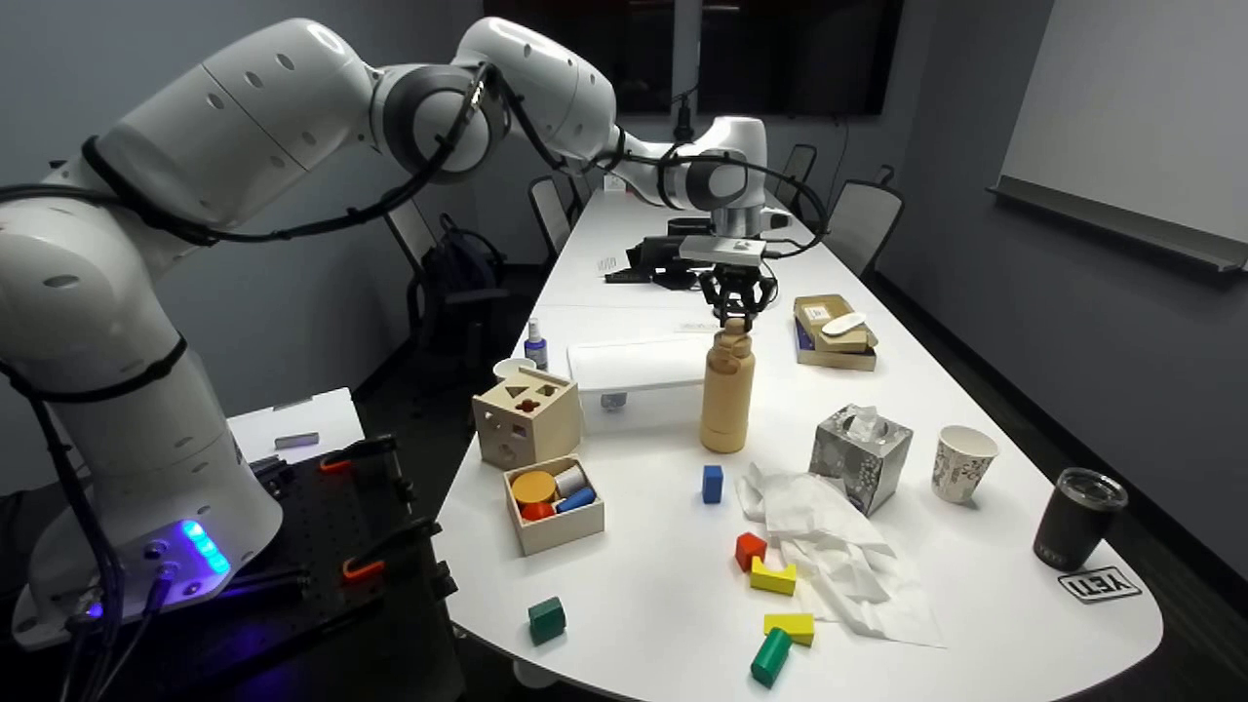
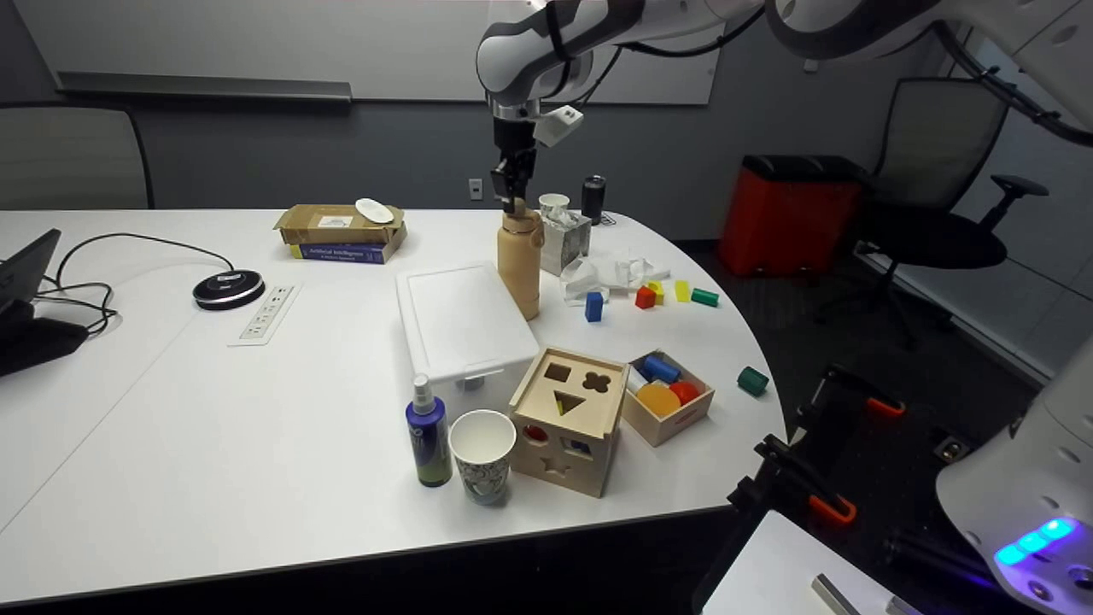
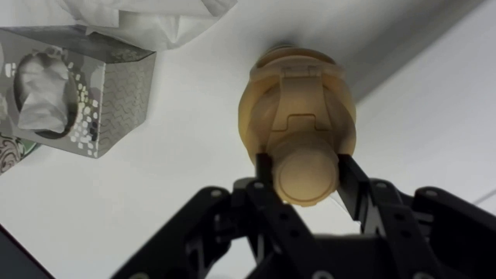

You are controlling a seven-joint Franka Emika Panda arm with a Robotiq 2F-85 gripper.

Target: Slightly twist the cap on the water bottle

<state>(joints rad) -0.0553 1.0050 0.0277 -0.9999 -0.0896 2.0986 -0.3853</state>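
Note:
The tall tan water bottle (image 1: 726,405) stands on the white table, and it also shows in an exterior view (image 2: 519,269). The wrist view looks down on the water bottle (image 3: 304,97) and its round tan cap (image 3: 308,178). The cap also shows in both exterior views (image 1: 734,328) (image 2: 519,206). My gripper (image 3: 304,166) points down over the bottle, with one black finger on each side of the cap. Both fingers appear to touch the cap's sides. The gripper also shows in both exterior views (image 1: 737,314) (image 2: 515,201). The inner finger faces are partly hidden.
A white plastic bin (image 2: 465,320) stands close beside the bottle. A tissue box (image 1: 863,458) and crumpled tissue (image 1: 819,536) lie on its other side. A blue block (image 1: 713,484), a wooden shape-sorter box (image 1: 529,419) and a dark cup (image 1: 1077,522) are also on the table.

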